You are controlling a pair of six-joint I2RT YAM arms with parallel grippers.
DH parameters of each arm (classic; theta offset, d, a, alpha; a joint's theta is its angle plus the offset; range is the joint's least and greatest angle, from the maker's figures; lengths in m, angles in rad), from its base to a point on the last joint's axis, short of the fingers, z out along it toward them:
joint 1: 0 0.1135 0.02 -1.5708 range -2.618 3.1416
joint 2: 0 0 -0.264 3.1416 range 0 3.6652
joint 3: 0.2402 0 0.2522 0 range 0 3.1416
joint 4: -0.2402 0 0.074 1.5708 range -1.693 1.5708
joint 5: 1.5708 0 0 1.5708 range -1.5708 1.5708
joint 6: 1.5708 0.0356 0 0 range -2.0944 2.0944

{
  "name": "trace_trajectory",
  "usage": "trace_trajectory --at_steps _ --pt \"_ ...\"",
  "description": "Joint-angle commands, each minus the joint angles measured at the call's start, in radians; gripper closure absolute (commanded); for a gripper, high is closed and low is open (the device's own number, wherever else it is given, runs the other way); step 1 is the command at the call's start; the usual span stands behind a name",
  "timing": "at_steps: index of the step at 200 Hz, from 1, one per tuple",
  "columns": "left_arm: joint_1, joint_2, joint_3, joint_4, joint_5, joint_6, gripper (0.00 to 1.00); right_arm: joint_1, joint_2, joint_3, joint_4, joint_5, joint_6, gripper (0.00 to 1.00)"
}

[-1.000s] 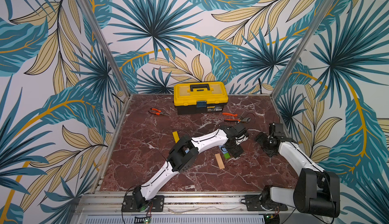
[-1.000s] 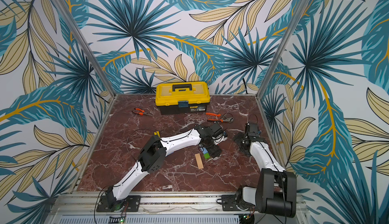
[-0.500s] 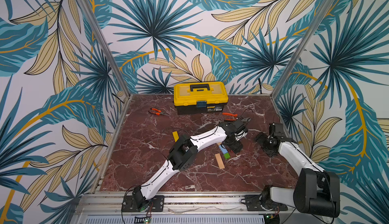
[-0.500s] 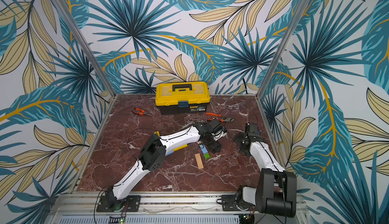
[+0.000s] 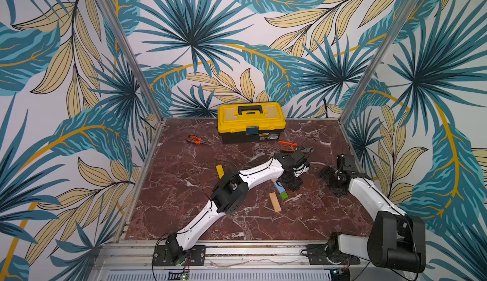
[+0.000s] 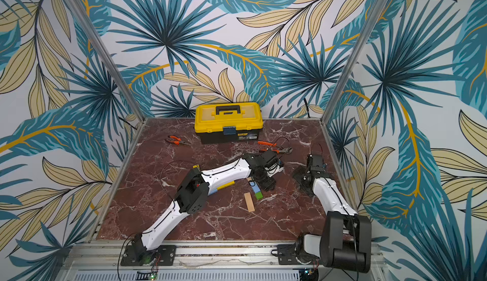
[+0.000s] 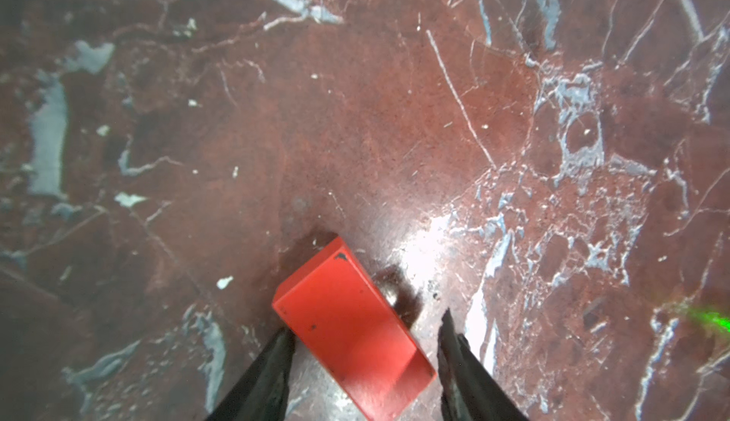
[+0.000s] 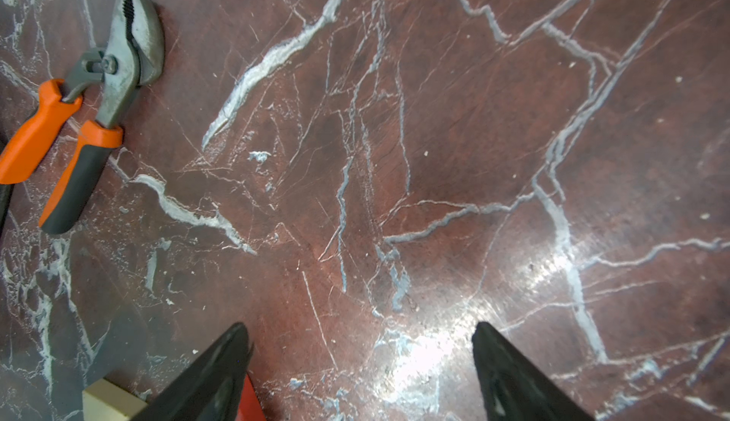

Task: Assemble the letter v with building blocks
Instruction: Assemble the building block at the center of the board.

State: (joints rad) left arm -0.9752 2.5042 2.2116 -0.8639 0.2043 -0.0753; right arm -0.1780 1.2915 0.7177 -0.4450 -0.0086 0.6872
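A red block (image 7: 347, 320) lies askew on the marble between my left gripper (image 7: 365, 334) fingers. One fingertip (image 7: 282, 344) presses a corner of it, and the other finger meets the opposite corner. In both top views this gripper (image 5: 292, 185) is low over the table and hides the red block. Beside it lie a light-blue block (image 5: 278, 187), a green cube (image 5: 283, 195) and a tan bar (image 5: 274, 202). A yellow bar (image 5: 219, 171) shows behind the left arm. My right gripper (image 8: 361, 344) stands open over bare marble, with a red block (image 8: 248, 401) and a tan block (image 8: 110, 401) beside one finger.
A yellow toolbox (image 5: 251, 122) stands at the back wall. Orange-handled pliers (image 5: 196, 140) lie to its front left, and another pair (image 8: 79, 114) lies near the right gripper (image 5: 330, 182). Metal frame posts and patterned walls close the table in on three sides.
The left gripper's jaws have narrowed from wide open until they meet the red block. Its arm has barely shifted. The right arm has not moved.
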Motion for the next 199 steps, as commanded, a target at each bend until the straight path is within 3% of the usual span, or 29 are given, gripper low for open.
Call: trace_trajectory --at_steps 1,174,184,199 --pt "-0.001 0.009 0.011 -0.005 0.022 0.010 0.48 -0.006 0.008 -0.021 0.000 0.007 -0.014 0.11" --pt "-0.033 -0.097 -0.136 -0.004 -0.011 0.151 0.56 -0.006 -0.014 -0.031 -0.007 0.011 -0.012 0.11" --pt "-0.032 -0.097 -0.134 -0.004 -0.017 0.149 0.51 -0.006 -0.015 -0.031 -0.009 0.011 -0.012 0.11" --pt "-0.031 -0.096 -0.122 -0.004 -0.029 0.140 0.25 -0.006 -0.016 -0.031 -0.009 0.013 -0.013 0.11"
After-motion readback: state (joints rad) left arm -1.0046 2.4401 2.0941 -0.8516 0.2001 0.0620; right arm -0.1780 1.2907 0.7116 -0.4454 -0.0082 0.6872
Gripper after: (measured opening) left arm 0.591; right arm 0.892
